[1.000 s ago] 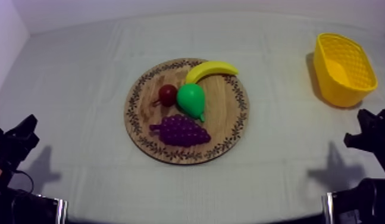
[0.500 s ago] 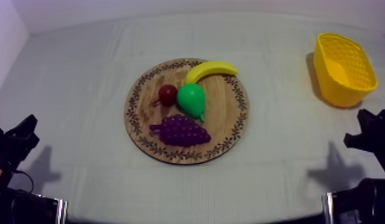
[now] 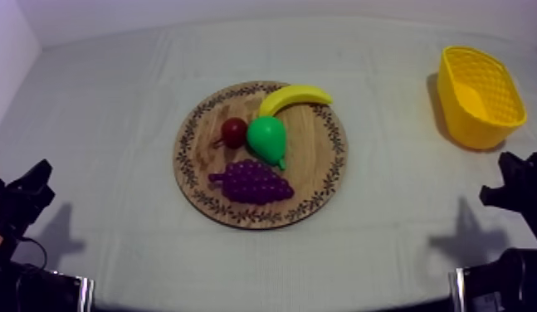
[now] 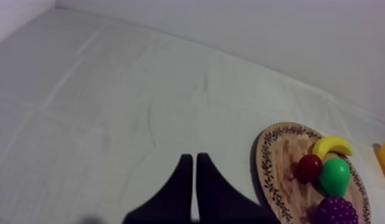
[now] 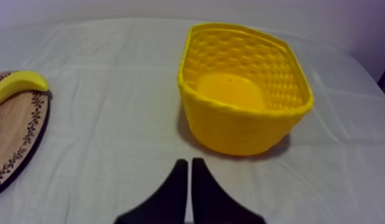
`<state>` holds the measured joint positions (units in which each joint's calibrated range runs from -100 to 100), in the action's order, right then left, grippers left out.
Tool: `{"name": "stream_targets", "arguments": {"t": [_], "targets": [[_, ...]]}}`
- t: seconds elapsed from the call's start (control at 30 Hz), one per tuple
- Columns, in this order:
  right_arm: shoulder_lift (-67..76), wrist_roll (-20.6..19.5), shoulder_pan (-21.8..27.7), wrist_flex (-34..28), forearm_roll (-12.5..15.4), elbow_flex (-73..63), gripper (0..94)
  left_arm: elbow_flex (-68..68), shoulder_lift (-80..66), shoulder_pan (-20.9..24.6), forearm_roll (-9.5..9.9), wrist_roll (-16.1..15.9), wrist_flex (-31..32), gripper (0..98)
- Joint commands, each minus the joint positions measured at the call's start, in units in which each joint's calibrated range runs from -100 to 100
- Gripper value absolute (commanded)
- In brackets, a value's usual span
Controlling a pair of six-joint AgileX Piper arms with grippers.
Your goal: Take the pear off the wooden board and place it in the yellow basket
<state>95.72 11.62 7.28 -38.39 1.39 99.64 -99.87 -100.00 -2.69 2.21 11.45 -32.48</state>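
Note:
The green pear [image 3: 267, 139] lies near the middle of the round wooden board [image 3: 321, 178], stem toward the grapes; I also see the pear [image 4: 334, 176] beyond my left fingers. The yellow basket [image 3: 479, 96] stands empty at the far right, and the basket [image 5: 245, 89] sits just ahead of my right gripper. My left gripper [image 3: 39, 184] rests low at the left, fingers together as a narrow wedge [image 4: 191, 164]. My right gripper [image 3: 495, 187] rests low at the right, also shut on nothing [image 5: 188, 165].
On the board with the pear lie a banana [image 3: 293, 97] at the far rim, a small red fruit [image 3: 233, 131] to its left and a bunch of purple grapes [image 3: 251, 182] in front. Bare cloth lies between board and basket.

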Motion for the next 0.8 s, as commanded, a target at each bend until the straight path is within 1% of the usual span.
{"name": "stream_targets", "arguments": {"t": [0.0,0.23,0.4,0.47,0.53,0.67,0.73,0.77], "targets": [[0.03,-0.02,0.0,0.01,0.0,0.02,0.2,-0.02,0.0,-0.02,0.02,0.01,-0.01,0.1],[0.03,-0.23,-0.14,0.01,0.0,0.02,0.2,-0.02,0.0,-0.02,0.02,0.01,-0.01,0.1],[0.03,-3.08,-0.38,-0.25,-0.03,0.02,0.2,-0.02,0.0,-0.02,0.02,0.01,-0.01,0.1],[0.03,-3.28,-0.64,-0.51,-0.05,-0.01,0.5,-0.02,0.0,-0.02,0.02,0.01,-0.01,0.1],[0.03,-2.86,-0.79,-0.99,-0.19,-0.55,2.4,-0.02,0.0,-0.02,0.02,0.01,-0.01,0.1],[-1.83,-3.45,-1.21,-2.9,-1.12,-2.46,3.3,-0.02,0.0,-0.02,0.02,0.02,-0.01,0.1],[-4.59,-3.66,-1.34,-3.14,-1.5,-3.91,6.6,-0.02,0.0,-0.02,0.02,0.02,-0.01,0.1],[-6.26,-3.68,-1.37,-3.19,-1.55,-4.83,9.9,-0.02,0.0,-0.02,0.02,0.02,-0.01,0.1]]}}
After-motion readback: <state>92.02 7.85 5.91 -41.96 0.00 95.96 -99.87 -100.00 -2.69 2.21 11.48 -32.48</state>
